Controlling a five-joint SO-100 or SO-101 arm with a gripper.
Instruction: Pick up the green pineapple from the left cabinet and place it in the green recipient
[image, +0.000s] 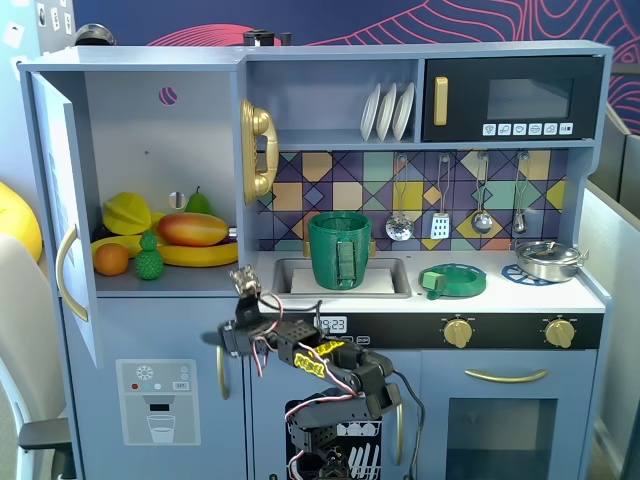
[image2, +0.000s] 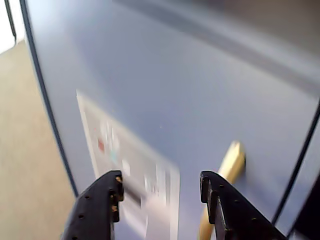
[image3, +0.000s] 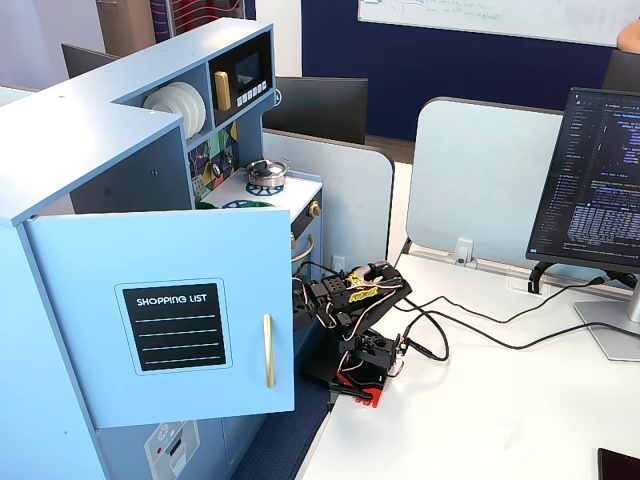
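Gripper (image2: 160, 192) jaws wide, empty, low against kitchen front below the counter. Green pineapple (image: 149, 258) sits on shelf of the open left cabinet (image: 160, 180), beside the orange (image: 111, 259). Green recipient (image: 339, 249) stands in sink (image: 390, 282), right of cabinet.

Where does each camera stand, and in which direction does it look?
A fixed view: in front of the toy kitchen, facing the open left cabinet, green pineapple and green recipient; arm and gripper below the counter.
Wrist view: on the gripper, facing the blurred lower front panel; jaws apart, empty.
A fixed view: off to the side, looking past the open cabinet door to the folded arm.
Both fixed views share the arm.
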